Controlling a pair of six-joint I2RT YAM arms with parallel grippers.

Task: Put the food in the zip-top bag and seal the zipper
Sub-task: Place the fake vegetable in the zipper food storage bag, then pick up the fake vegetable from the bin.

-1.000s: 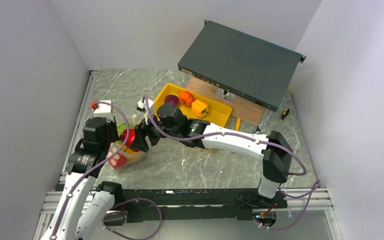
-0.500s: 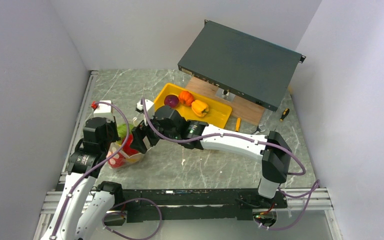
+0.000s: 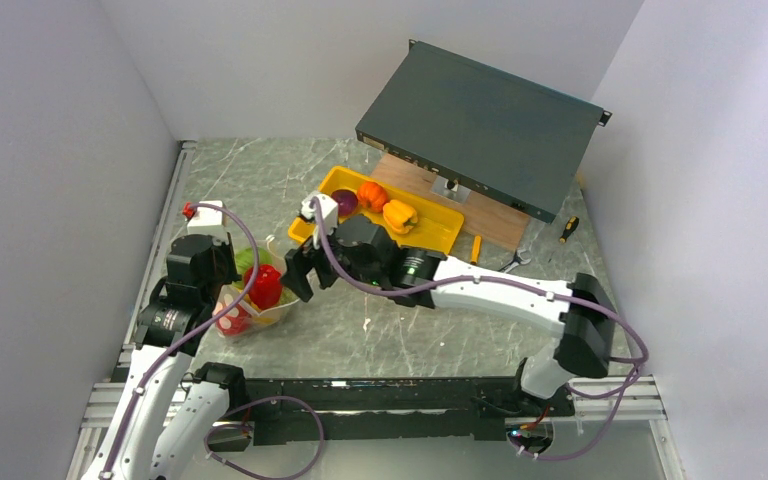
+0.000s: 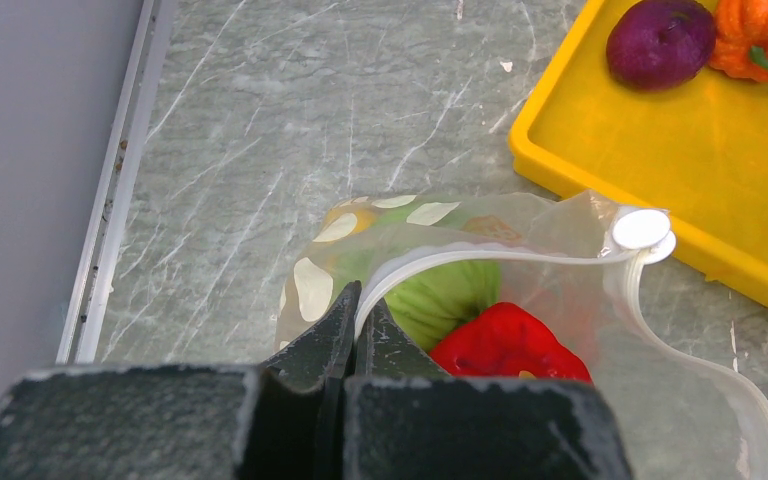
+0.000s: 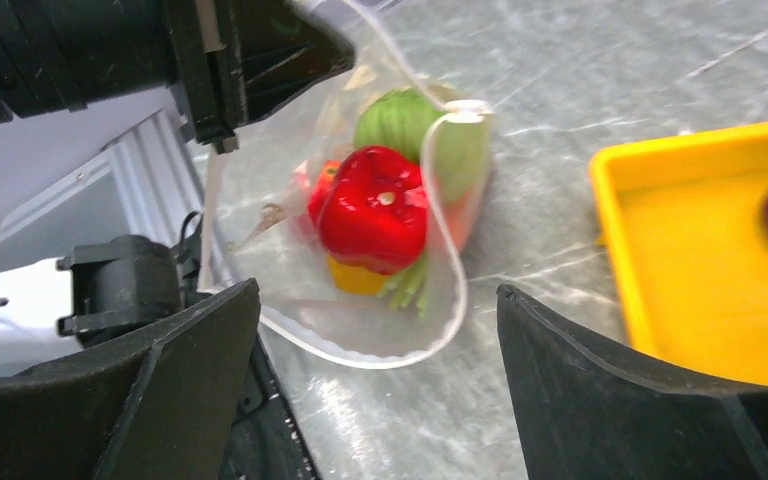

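Note:
The clear zip-top bag (image 3: 245, 308) stands open-mouthed on the table at the left. My left gripper (image 4: 357, 300) is shut on its rim, pinching the white zipper (image 4: 480, 255) strip. Inside the bag lie a red piece (image 4: 510, 345) of food, a green round one (image 4: 440, 295) and a yellow-orange bit (image 5: 360, 275). My right gripper (image 5: 377, 290) hangs open and empty just right of the bag's mouth, also seen from above (image 3: 298, 275). In the yellow tray (image 3: 440, 235) lie a purple piece (image 3: 344, 200), an orange one (image 3: 372, 194) and a yellow one (image 3: 400, 214).
A dark flat metal box (image 3: 480, 125) is propped over a wooden board (image 3: 495, 220) at the back right. A screwdriver (image 3: 568, 228), a spanner (image 3: 513, 260) and a small orange tool (image 3: 476, 247) lie near the tray. The white block behind the bag is part of my left gripper's wrist.
My right gripper opened and let the red piece drop into the bag, then drew back to the right. The left gripper kept its hold on the bag's rim.

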